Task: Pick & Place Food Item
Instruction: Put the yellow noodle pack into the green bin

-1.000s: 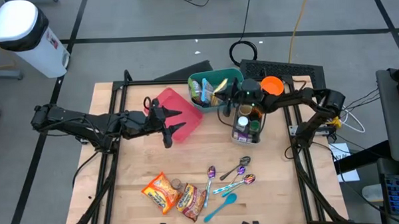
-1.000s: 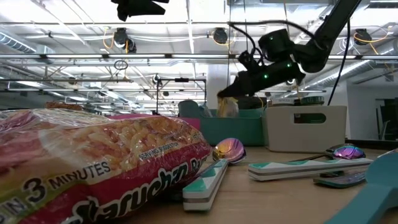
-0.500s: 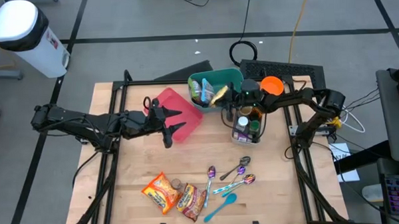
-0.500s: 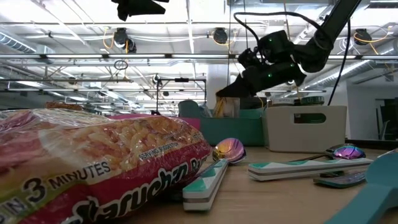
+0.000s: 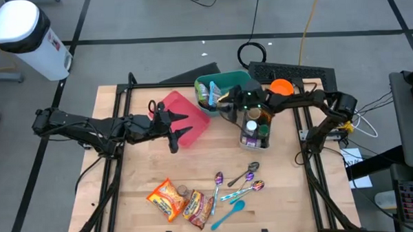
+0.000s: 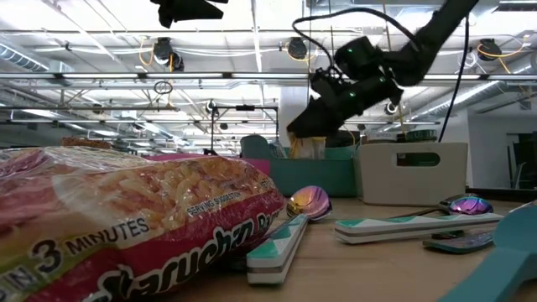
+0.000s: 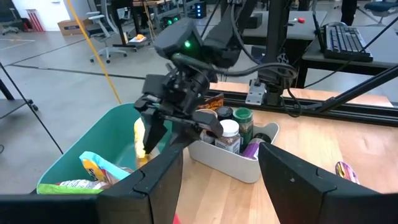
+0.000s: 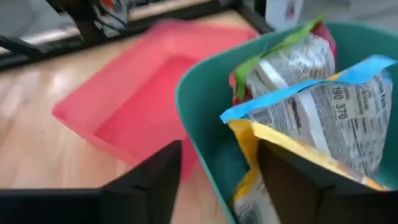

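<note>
The right gripper (image 5: 228, 101) hangs over the teal bin (image 5: 237, 80) at the back of the desk (image 5: 133, 180), and in the left wrist view its jaws stand apart with the top of the yellow packet still between them — so releasing, not grasping. Between and below them is the yellow packet (image 8: 292, 155), standing on edge inside the bin among the other snack bags (image 8: 292, 59). Its long axis runs roughly up and down, top edge poking between the jaws, so I'd guess any re-grab comes from above, pinching across the thin side.

Just beside the bin on the left arm's side sits the pink tray (image 5: 187, 117), tilted. The left gripper (image 5: 180, 127) is parked over that tray, jaws part-open and empty.

The ramen packs (image 5: 182, 201) and the spoons (image 5: 238, 184) lie close together at the desk's front edge. For anything in the bin the right arm is clearly the nearer one — the left is closer to those ramen packs.
</note>
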Tool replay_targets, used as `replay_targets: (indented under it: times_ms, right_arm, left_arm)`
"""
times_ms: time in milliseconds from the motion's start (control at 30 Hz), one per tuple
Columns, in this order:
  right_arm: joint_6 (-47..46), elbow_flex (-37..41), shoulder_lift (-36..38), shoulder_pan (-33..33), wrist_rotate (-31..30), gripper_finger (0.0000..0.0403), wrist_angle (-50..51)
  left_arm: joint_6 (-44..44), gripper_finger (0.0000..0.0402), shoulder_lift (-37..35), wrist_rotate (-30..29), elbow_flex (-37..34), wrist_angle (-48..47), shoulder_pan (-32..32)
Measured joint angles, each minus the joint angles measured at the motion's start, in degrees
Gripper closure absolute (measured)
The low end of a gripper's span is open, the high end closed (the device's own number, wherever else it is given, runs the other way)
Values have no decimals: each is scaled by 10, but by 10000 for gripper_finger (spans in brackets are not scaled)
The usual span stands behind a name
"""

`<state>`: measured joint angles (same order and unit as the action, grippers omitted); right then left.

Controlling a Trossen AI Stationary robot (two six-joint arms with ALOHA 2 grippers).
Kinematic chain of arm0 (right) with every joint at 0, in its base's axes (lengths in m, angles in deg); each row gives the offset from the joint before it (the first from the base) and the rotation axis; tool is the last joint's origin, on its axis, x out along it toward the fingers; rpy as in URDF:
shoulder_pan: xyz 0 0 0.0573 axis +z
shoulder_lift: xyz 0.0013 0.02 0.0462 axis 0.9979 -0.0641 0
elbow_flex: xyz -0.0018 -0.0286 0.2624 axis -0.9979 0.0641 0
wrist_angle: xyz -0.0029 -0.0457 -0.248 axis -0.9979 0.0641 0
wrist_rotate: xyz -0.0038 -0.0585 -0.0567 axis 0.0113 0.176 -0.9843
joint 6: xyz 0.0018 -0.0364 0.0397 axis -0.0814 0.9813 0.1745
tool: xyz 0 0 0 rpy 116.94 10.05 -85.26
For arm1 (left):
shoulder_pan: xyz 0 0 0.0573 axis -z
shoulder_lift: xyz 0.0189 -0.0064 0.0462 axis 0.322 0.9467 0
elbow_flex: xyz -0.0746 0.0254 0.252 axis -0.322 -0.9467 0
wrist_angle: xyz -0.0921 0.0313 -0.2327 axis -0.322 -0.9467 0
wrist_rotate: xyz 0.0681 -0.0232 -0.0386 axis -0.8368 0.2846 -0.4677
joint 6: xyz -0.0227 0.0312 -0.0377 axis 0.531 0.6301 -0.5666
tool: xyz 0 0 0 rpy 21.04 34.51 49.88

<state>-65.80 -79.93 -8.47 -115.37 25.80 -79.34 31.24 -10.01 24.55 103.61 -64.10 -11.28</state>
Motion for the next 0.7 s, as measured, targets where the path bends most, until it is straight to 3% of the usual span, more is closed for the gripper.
replay_targets:
  times_ms: [133, 267, 467, 700]
  right_arm:
    - [2, -75, 0, 16, -64, 141, 135]
    - [3, -145, 0, 36, -143, 114, 248]
    - [-31, -200, 0, 60, -246, 121, 334]
    - [-84, -203, 0, 50, -252, 145, 381]
  left_arm:
    - [0, 183, 0, 0, 0, 0, 0]
    - [0, 183, 0, 0, 0, 0, 0]
    - [-2, 183, 0, 0, 0, -6, 0]
    - [-7, 183, 0, 0, 0, -19, 0]
